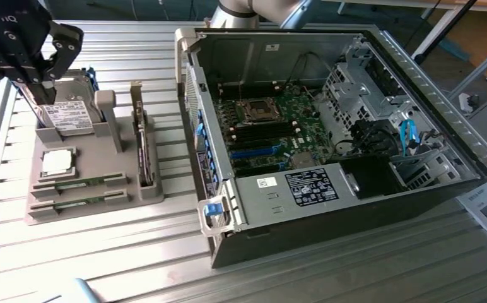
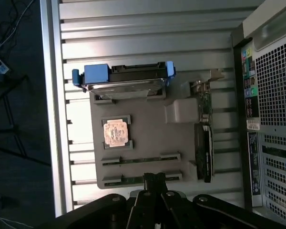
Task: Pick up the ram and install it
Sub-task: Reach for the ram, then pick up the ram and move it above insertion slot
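Two ram sticks lie on edge in slots of the grey holder (image 1: pixel 100 165): one ram (image 1: pixel 79 184) (image 2: pixel 140 160) and a second ram (image 1: pixel 79 201) (image 2: pixel 128 179) by the holder's edge. My black gripper (image 1: pixel 41 98) (image 2: pixel 154 178) hangs well above the holder, at the exterior view's upper left. Its fingers are shut together with nothing between them. In the wrist view the fingertips (image 2: pixel 151 180) lie over the outer ram stick. The open computer case (image 1: pixel 445 136) stands at the exterior view's right, its green motherboard (image 1: pixel 306 129) exposed.
The holder also carries an upright silver hard drive (image 1: pixel 69 115) (image 2: pixel 126 80) with blue rails, a square processor (image 1: pixel 58 162) (image 2: pixel 117 132) and an expansion card (image 1: pixel 145 154) (image 2: pixel 204 143) on edge. The ribbed metal table (image 1: pixel 100 259) ends close to the holder.
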